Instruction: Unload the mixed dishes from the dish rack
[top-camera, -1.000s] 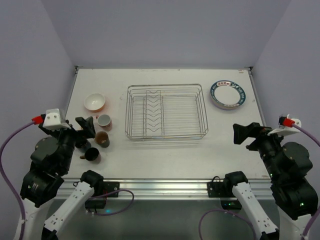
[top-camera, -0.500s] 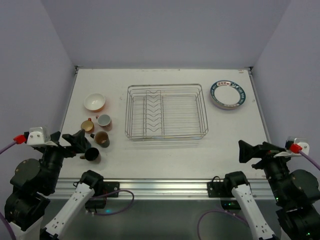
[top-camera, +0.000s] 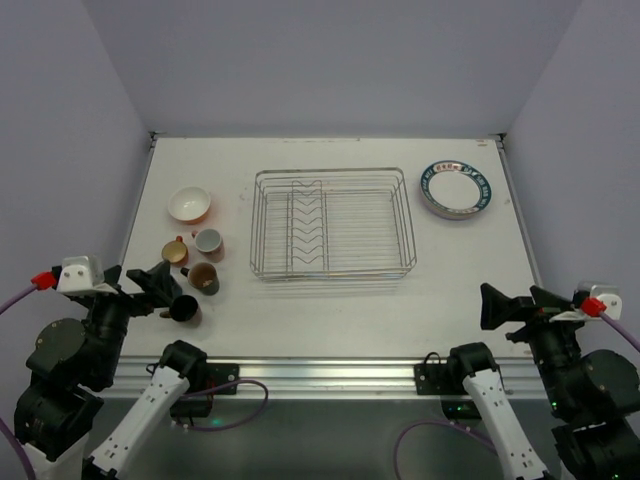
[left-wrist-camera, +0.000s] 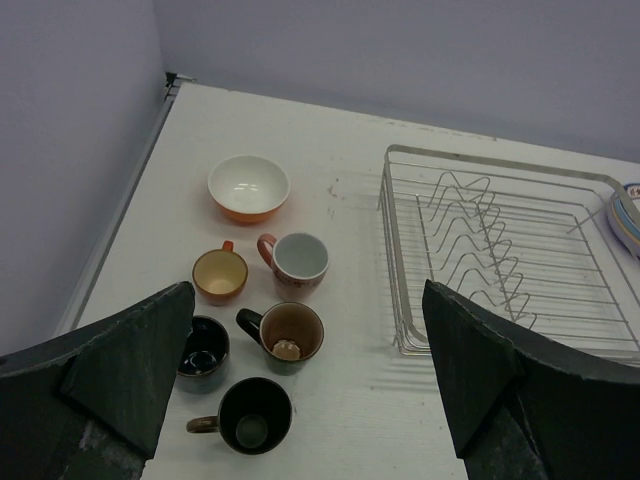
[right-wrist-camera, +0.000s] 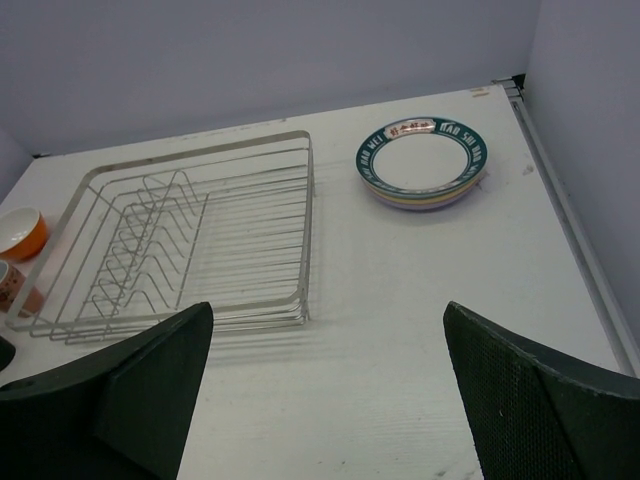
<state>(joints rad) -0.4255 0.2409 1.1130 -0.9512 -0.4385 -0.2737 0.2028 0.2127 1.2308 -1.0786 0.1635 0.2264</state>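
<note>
Pulled the left jaws and right jaws back from over the worktop (top-camera: 330, 310) to its near edge within the last second, and left both spread wide, holding nothing. Reads as a finished job, with the dish rack (top-camera: 360, 230) bare at the centre, the plates (top-camera: 456, 189) stacked at the far right, and the orange bowl (top-camera: 189, 203) and probably five cups (top-camera: 205, 277) grouped at the left, one half hidden. Puts the rack well apart from both jaws, ahead and between them, with the cups near the left pair
</note>
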